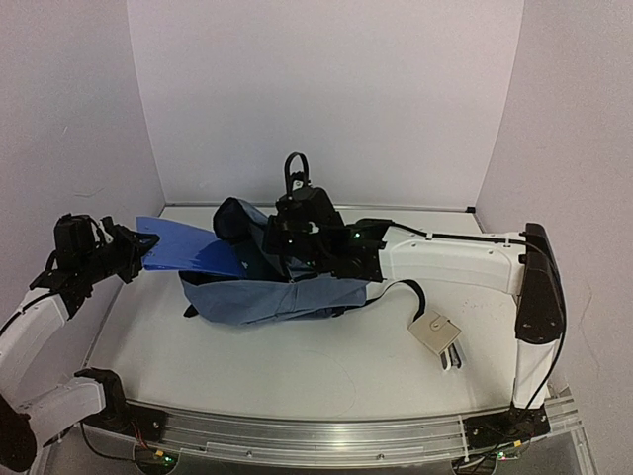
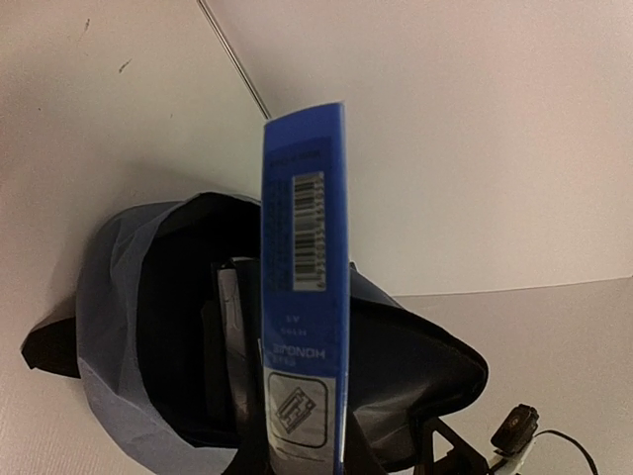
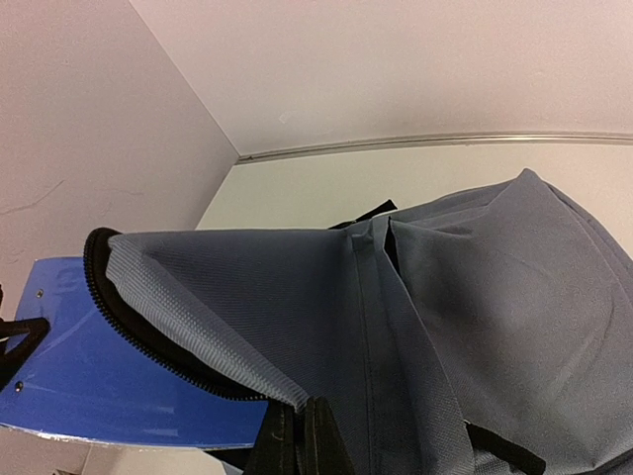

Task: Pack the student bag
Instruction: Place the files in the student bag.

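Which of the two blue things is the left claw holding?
The flat, bright-blue notebook, gripped at its edge by the left claw. The other, the soft slate-blue bag, is pinched at its opening by the right claw.

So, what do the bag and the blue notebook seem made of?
The student bag looks like soft woven fabric, matte slate-blue: a fine weave shows and it folds. The blue notebook seems to have a smooth, slightly glossy cover, card or plastic: it looks flat and stiff, with a printed barcode.
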Robot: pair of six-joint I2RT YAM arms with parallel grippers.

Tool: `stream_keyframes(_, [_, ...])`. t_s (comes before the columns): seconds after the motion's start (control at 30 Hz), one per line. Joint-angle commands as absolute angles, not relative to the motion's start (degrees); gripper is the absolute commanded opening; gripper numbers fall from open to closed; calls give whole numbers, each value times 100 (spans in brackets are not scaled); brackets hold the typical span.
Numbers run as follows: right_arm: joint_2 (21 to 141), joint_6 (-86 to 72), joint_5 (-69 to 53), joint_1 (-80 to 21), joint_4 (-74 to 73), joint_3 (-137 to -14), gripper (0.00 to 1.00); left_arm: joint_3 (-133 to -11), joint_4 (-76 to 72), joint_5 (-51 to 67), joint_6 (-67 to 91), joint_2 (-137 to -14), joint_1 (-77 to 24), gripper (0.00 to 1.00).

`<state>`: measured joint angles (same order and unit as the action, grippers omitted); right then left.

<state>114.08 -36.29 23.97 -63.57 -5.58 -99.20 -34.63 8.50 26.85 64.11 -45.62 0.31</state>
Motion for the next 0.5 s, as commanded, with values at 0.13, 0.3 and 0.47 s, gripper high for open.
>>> stream_keyframes(0.13, [10965, -3639, 2356, -6354, 145, -10067, 0, -3290, -292, 2166, 6768, -5004, -905, 0])
stream_keyframes(0.3, [10935, -3624, 2301, -6361, 182, -10025, 0, -3157, -1026, 1759, 6931, -5402, -1344, 0])
stream_keyframes(0.47, [10908, -3647, 2299, -6375, 232, -9951, 0, -3091, -1693, 1126, 7045, -5871, -1829, 0])
